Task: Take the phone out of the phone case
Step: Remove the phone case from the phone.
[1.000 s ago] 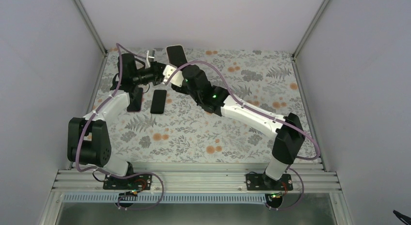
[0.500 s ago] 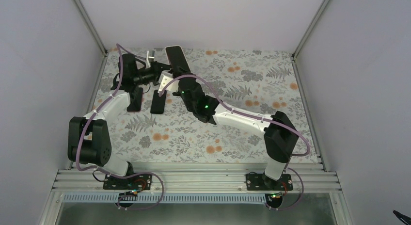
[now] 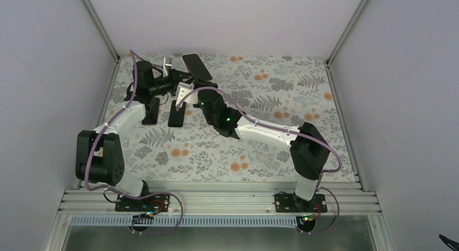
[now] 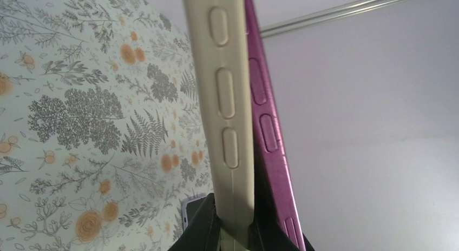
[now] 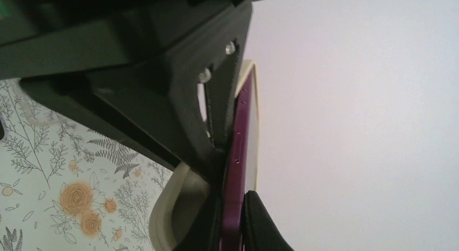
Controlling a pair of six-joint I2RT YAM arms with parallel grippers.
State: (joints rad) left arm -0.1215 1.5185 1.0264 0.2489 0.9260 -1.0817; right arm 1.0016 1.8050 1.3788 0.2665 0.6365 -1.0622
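At the far left of the floral table [image 3: 281, 153], the left gripper [image 4: 235, 226] is clamped tight on one end of the cream phone case [image 4: 227, 126], holding it up off the surface. The purple phone [image 4: 268, 132] is angled out of the case, meeting it at the far end and gaping away near the left fingers. From the right, the right gripper [image 5: 233, 224] is pinched closed on the phone's edge.
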